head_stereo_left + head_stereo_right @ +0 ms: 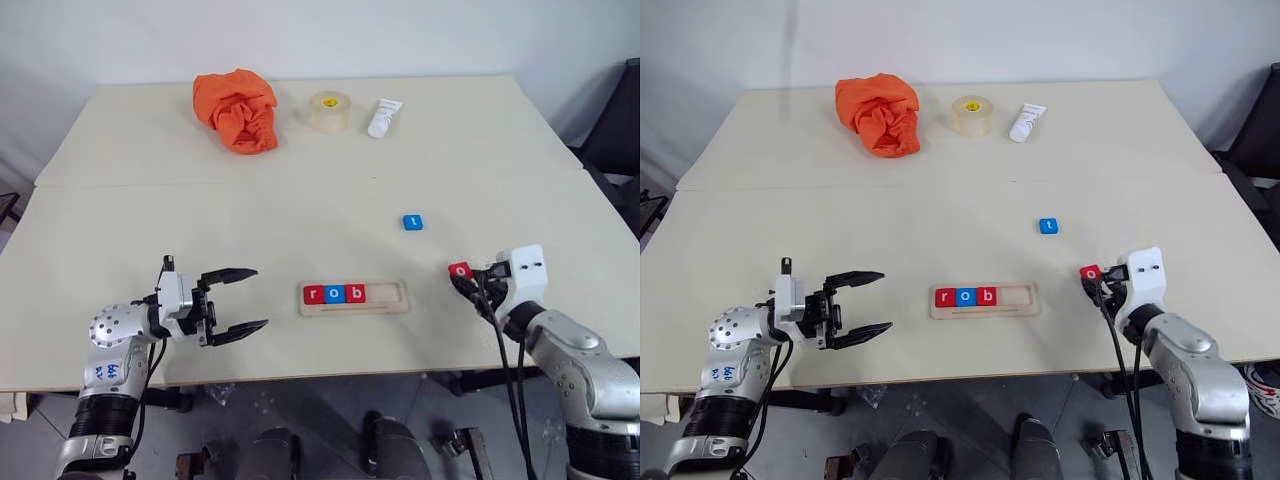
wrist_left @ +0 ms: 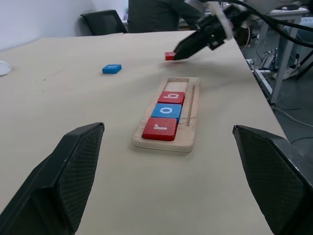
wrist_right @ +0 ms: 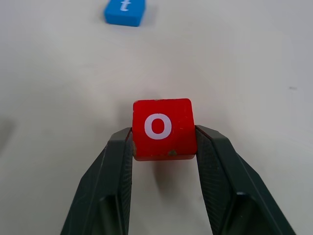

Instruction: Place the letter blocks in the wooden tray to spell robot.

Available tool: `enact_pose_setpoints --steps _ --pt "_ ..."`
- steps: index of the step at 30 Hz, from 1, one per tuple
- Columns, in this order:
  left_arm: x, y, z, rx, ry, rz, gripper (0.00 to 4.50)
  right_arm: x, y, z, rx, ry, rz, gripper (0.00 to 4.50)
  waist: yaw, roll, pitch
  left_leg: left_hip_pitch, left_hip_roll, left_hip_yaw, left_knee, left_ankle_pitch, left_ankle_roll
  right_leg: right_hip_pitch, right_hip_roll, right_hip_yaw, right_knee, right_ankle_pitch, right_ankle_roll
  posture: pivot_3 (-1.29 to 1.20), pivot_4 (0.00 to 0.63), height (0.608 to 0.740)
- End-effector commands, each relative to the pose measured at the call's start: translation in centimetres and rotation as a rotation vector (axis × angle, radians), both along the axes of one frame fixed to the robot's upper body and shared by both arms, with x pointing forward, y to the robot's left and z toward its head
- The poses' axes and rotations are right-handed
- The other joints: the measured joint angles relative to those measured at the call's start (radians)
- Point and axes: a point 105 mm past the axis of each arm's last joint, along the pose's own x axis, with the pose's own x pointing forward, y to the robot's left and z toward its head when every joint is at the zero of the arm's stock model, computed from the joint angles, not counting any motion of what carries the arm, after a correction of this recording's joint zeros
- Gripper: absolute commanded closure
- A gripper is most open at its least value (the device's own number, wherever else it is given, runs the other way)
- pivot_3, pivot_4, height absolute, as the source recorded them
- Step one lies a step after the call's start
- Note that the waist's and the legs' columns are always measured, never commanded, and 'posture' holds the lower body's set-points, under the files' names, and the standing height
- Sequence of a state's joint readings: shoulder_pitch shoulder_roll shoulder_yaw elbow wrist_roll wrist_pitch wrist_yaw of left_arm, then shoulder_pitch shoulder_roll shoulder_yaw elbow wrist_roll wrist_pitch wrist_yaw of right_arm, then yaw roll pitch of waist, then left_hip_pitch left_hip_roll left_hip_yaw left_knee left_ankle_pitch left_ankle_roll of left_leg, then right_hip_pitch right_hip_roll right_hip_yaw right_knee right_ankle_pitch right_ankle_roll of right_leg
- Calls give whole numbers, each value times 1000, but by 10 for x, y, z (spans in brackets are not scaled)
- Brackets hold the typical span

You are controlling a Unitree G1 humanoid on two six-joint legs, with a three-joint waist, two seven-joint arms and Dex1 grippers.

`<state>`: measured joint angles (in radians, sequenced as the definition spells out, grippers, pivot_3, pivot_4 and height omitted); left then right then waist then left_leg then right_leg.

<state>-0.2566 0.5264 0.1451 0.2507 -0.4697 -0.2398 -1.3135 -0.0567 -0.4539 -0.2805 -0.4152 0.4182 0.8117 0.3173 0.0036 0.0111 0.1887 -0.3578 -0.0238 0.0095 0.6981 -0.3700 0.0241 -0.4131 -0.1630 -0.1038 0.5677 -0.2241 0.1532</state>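
Right gripper (image 3: 164, 147) pinches red o block (image 3: 163, 129) | carry left, set flat beside b block (image 1: 355, 293) in tray (image 1: 398, 298) | left gripper (image 1: 245, 300) wide, empty

1. A pale tabletop (image 1: 200, 220) carries everything.
2. Near its far edge lie an orange cloth (image 1: 238, 110), a tan tape roll (image 1: 329, 111) and a white tube (image 1: 383, 117).
3. The wooden tray (image 1: 385, 297) sits by the near edge.
4. A blue t block (image 1: 413, 222) lies right of centre.

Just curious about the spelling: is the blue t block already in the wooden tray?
No, the blue t block lies on the table, apart from the wooden tray.
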Motion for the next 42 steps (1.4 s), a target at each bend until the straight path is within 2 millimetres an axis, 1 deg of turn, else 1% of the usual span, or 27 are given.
enact_pose_setpoints --steps 1,3,5,8,12,14,15,17,19,21,24,29,31,34,37,39,42 --pt "1 0 7 -8 -28 -10 0 -9 14 4 13 -18 -2 3051 -1 0 0 0 0 0 0 0 0 0 0 0 0 0 0 0 150 740" --pt "2 0 8 -8 -29 -14 0 -13 26 -3 32 0 -10 3051 -2 0 0 0 0 -1 0 0 0 0 0 1 0 0 0 0 150 740" --pt "3 0 9 -7 -30 -15 0 -16 34 -6 45 5 -14 3051 -3 0 0 1 0 -1 0 0 0 -1 0 1 0 0 0 0 150 740" --pt "3 0 10 -5 -32 -15 0 -18 38 -8 52 4 -32 3051 -5 0 0 1 0 -1 0 -1 0 -1 1 2 1 0 0 0 150 740" --pt "3 1 10 -2 -34 -12 0 -20 36 -5 53 -7 -51 3051 -5 0 0 1 0 -1 0 -1 0 -1 1 2 1 0 0 0 150 740" --pt "3 2 10 -2 -34 -11 0 -22 38 -2 65 -17 -35 2311 -4 0 0 1 0 -1 0 -1 1 -1 1 2 1 0 -1 0 150 740" --pt "3 2 10 -2 -34 -10 0 -23 39 0 63 -25 -18 2048 -4 0 0 1 0 -1 0 -1 1 -1 1 2 1 0 -1 0 150 740" --pt "3 2 10 -3 -34 -10 0 -24 41 3 54 -30 17 1341 -4 0 0 1 0 -1 0 -1 1 -1 1 2 1 0 -1 0 150 740" --pt "3 1 10 -5 -34 -10 0 -26 43 6 35 -38 75 624 -4 0 0 1 0 -1 0 -1 1 -1 1 2 1 0 -1 0 150 740" --pt "3 0 10 -6 -34 -11 0 -27 44 10 -2 -49 144 13 -4 0 0 1 -1 0 0 -1 1 -1 1 2 0 0 -1 0 150 740" --pt "3 -1 10 -9 -35 -12 0 -29 41 14 -54 -55 228 13 -4 0 0 1 0 0 0 -1 2 -1 1 2 0 0 -1 0 150 740" --pt "4 -3 10 -14 -38 -12 0 -33 38 21 -203 -25 483 13 -3 0 0 1 0 0 0 -2 2 0 1 2 -1 0 0 0 150 740" --pt "4 -3 10 -14 -39 -11 0 -32 35 21 -252 -3 556 13 -3 0 0 1 0 0 0 -2 2 0 1 2 -1 0 0 0 150 740" --pt "4 -4 10 -18 -40 -8 0 -24 28 24 -317 11 649 13 -3 0 0 1 0 0 0 -2 2 0 1 2 -1 0 0 0 150 740" --pt "3 -3 10 -21 -42 -2 0 -9 22 25 -391 32 750 13 -6 -1 0 1 0 1 0 -2 2 0 1 2 -1 0 0 0 150 740" --pt "2 -3 9 -22 -42 1 0 0 19 26 -415 41 780 13 -5 -1 0 1 0 2 0 -2 2 0 1 2 -2 0 0 0 150 740" --pt "0 -3 8 -24 -42 7 0 7 14 24 -422 68 816 13 -4 -1 0 1 1 2 0 -2 1 0 1 0 -2 0 0 0 150 740"
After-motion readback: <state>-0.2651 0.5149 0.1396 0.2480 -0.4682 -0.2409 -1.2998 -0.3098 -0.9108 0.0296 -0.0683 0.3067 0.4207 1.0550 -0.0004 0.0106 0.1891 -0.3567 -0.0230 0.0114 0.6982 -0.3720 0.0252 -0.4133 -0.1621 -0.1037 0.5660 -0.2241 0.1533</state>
